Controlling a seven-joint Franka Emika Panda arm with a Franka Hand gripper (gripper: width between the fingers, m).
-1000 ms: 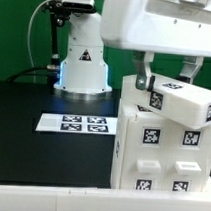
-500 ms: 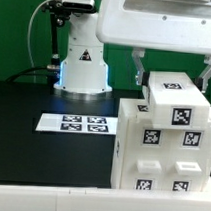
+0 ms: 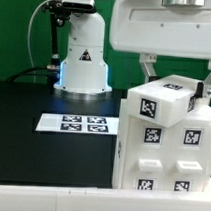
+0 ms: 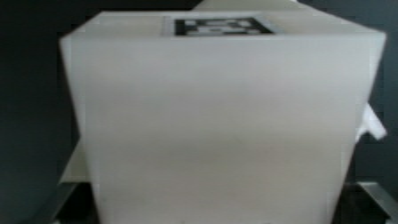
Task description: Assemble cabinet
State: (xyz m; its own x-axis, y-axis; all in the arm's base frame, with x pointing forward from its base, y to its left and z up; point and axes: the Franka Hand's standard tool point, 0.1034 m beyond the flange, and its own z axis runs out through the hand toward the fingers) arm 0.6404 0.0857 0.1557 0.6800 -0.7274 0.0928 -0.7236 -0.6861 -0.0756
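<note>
The desk [image 3: 23,104] has a black, matte top, and a green wall stands behind it. The pincer [image 3: 177,77] hangs over the cabinet [image 3: 161,147], which stands on the desk at the exterior view's right. Between its two fingers [image 3: 147,71] the pincer holds a white tagged block [image 3: 172,101], tilted, directly below it on top of the cabinet. The marker board [image 3: 78,123] lies flat on the desk, beside the cabinet and well apart from the pincer. Farther back stands the white arm base [image 3: 82,52].

Marker board [image 3: 79,123] flat on table [image 3: 32,140], just beside cabinet [image 3: 166,147] at exterior view's left; robot base [image 3: 81,62] behind.
</note>
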